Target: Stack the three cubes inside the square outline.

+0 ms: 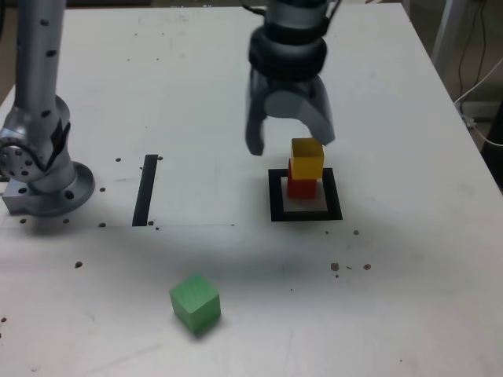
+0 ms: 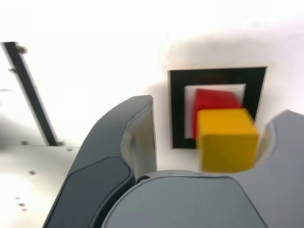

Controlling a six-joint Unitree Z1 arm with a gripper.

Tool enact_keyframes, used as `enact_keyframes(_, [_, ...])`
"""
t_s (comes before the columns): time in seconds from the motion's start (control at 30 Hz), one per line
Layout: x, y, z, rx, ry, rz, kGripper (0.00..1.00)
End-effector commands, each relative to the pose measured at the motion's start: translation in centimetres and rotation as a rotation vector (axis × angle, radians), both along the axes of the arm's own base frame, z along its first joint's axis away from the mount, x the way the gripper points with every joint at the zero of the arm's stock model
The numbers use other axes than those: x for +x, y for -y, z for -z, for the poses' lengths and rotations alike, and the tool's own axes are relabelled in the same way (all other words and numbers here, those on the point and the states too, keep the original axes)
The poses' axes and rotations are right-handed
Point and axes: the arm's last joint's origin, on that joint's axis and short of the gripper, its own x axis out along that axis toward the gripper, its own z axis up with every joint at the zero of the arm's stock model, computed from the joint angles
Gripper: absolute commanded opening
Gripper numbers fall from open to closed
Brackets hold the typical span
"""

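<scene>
A yellow cube (image 1: pixel 307 157) sits on a red cube (image 1: pixel 302 187) inside the square outline (image 1: pixel 277 196) of black tape. My gripper (image 1: pixel 291 144) hangs over this stack, open, with one jaw on each side of the yellow cube. In the wrist view the yellow cube (image 2: pixel 227 140) lies between the jaws, close to one finger (image 2: pixel 285 137) and well clear of the other finger (image 2: pixel 137 133). I cannot tell if it touches the near one. The red cube (image 2: pixel 213 99) and the outline (image 2: pixel 176 109) show below it. A green cube (image 1: pixel 195 302) lies alone near the front of the table.
A straight black tape strip (image 1: pixel 146 188) lies to the exterior view's left of the outline. The arm's base (image 1: pixel 39 173) stands at the far left. Small dark specks dot the white table (image 1: pixel 393 298). Cables hang past the table's right edge.
</scene>
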Motion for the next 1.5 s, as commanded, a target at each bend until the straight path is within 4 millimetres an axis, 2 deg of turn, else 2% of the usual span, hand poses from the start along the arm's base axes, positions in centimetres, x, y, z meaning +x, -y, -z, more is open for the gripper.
enact_keyframes(0.0, [-1.3, 0.6, -1.1, -0.004, 0.015, 0.038, 0.99])
enact_keyframes(0.13, [-4.5, 2.7, -2.4, -0.023, 0.021, 0.115, 0.99])
enact_keyframes(0.37, [-9.7, 6.7, -1.7, -0.034, -0.027, 0.011, 0.99])
enact_keyframes(0.8, [-13.2, 13.2, 0.2, -0.096, 0.002, -0.248, 1.00])
enact_keyframes(1.1, [-12.5, 15.7, 0.5, -0.147, -0.058, -0.395, 0.96])
enact_keyframes(1.47, [-9.7, 17.4, 3.0, -0.075, 0.026, -0.546, 0.99])
